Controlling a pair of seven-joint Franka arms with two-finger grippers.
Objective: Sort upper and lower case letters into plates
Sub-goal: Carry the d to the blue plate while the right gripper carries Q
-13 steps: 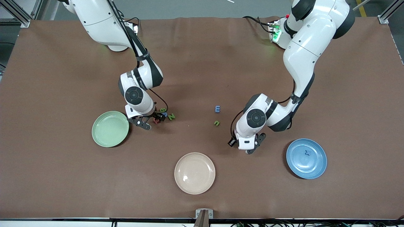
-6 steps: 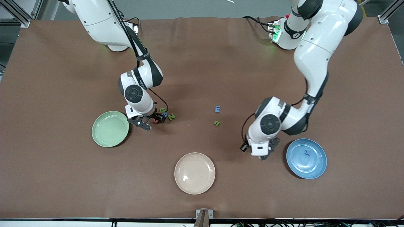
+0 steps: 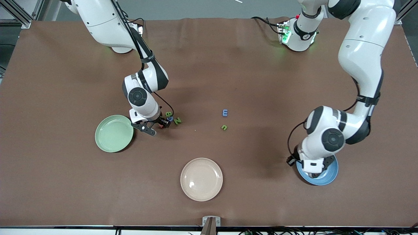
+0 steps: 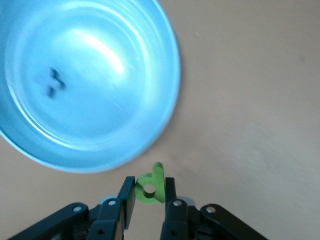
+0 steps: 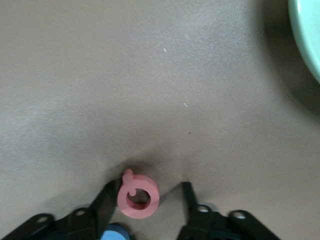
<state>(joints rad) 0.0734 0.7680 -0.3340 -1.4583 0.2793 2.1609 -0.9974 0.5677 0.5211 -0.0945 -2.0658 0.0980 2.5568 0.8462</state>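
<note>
My left gripper (image 4: 150, 194) is shut on a small green letter p (image 4: 152, 184), held up at the rim of the blue plate (image 4: 85, 80). A blue x (image 4: 51, 82) lies in that plate. In the front view the left gripper (image 3: 314, 165) covers part of the blue plate (image 3: 330, 174). My right gripper (image 5: 149, 189) is down on the table beside the mint green plate (image 3: 114, 133), with a red Q (image 5: 138, 196) between its fingers. One finger touches the Q and the other stands apart. A green B (image 3: 168, 114), a green N (image 3: 177, 121), a blue E (image 3: 225, 112) and a green u (image 3: 224, 127) lie on the table.
A cream-beige plate (image 3: 201, 179) sits nearest the front camera, between the two task plates. A blue letter piece (image 5: 116, 232) lies against the right gripper's finger beside the Q. The brown table cover (image 3: 248, 81) spreads wide around the E and u.
The left arm has swung from the table's middle toward its own end, carrying the green p to the blue plate. The right gripper's fingers have narrowed around the red Q without moving off.
</note>
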